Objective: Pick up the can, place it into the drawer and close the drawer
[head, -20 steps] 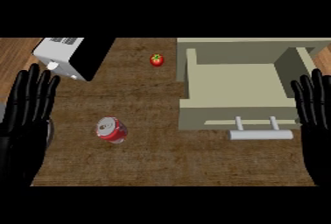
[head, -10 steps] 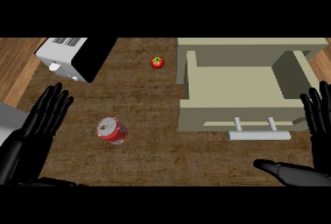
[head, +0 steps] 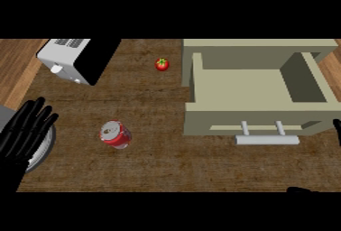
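Note:
A red can (head: pixel 115 134) with a silver top stands upright on the brown counter, left of centre. The beige drawer (head: pixel 256 90) stands pulled open at the right with nothing inside it, its pale bar handle (head: pixel 266 139) facing me. My left hand (head: pixel 26 131) is open, fingers straight and pointing up, at the left edge, a short gap left of the can. Of my right hand (head: pixel 303 190) only a thumb tip at the bottom right and a thin sliver of finger at the right edge show. They are spread wide apart and hold nothing.
A white and black toaster (head: pixel 76 58) stands at the back left. A small red tomato (head: pixel 162 64) lies near the drawer's back left corner. A grey round plate (head: pixel 45 149) sits partly under my left hand. The counter's edge runs along the left.
Both hands have drifted outward and down: the left toward the left edge, the right almost out of the picture. The can and drawer have not moved.

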You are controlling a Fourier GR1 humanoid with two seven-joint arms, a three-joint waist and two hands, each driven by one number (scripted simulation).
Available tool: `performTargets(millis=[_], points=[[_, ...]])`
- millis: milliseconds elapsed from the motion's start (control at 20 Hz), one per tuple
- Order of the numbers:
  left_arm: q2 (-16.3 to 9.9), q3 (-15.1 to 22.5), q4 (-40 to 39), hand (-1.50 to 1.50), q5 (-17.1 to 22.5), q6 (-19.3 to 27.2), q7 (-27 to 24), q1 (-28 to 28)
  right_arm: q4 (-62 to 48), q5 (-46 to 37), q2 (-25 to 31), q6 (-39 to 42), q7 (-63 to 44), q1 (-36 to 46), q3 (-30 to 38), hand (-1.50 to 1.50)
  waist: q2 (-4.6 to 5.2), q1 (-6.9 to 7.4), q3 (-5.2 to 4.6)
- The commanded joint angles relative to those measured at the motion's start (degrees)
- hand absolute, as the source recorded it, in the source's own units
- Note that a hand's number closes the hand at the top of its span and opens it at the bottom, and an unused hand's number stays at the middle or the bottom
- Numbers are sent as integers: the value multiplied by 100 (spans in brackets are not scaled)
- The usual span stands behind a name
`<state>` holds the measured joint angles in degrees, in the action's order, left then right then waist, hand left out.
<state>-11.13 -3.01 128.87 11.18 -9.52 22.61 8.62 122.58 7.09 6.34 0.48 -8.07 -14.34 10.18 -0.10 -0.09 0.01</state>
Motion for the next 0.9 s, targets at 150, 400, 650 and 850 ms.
performTargets(millis=[150,400,650,850], points=[[34,-286,784,-150,259,-74,461,356,-331,847,332,746,330,-205,869,-150,0,9,0],[68,-825,470,-150,1057,71,851,160,124,793,141,931,359,-730,868,-150,1,-13,-2],[108,-1003,-237,-150,1577,165,998,-314,236,979,85,1033,298,-849,1067,-150,6,-31,-3],[487,-731,-320,-150,1387,129,713,-95,-106,1521,419,1483,376,-847,1718,-150,5,-19,-2]])
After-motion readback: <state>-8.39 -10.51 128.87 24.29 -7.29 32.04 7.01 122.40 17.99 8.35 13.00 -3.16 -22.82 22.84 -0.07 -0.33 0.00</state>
